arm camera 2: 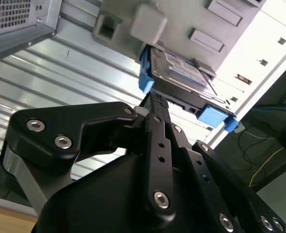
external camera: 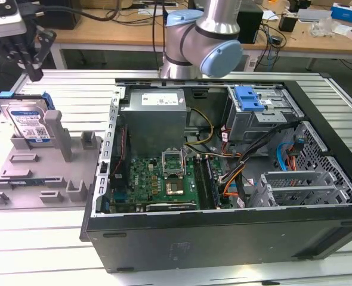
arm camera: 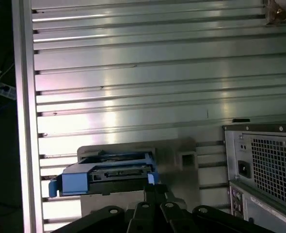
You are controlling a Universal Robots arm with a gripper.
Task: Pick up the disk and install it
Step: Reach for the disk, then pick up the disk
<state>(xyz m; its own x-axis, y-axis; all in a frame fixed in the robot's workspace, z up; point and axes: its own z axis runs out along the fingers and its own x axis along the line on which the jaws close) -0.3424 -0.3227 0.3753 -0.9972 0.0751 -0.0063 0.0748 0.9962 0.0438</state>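
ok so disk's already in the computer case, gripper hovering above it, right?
No. The exterior view shows the disk standing upright in the grey tray, outside the computer case, on that view's left. The gripper does hover above it.

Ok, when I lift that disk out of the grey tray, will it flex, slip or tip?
Probably stiff and heavy for its size: the disk has a metal body. It stands on edge against posts of the grey tray, so a sideways nudge could tip it. Smooth faces may slip.
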